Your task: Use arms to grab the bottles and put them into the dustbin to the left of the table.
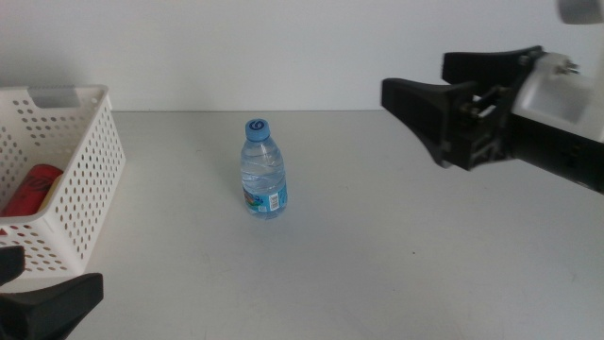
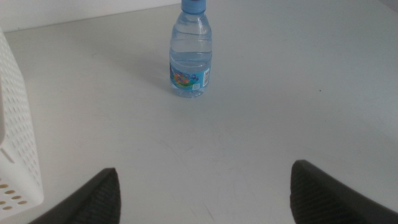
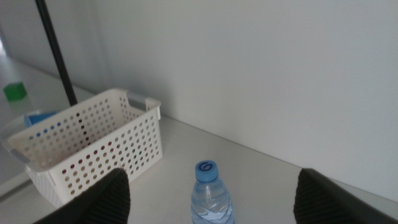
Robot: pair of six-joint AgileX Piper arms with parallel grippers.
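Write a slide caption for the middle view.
Open right gripper above the table near an upright water bottle; red can in the dustbin.

A: Water bottle?
B: Clear, blue cap, blue label with bright specks.
A: Dustbin?
B: White, dotted with holes; red can inside.
A: Tabletop?
B: Plain off-white. End effectors black.

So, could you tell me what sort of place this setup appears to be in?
Probably a lab test bench: a bare off-white table against a blank wall, holding only a water bottle and a white perforated dustbin, with two robot grippers.
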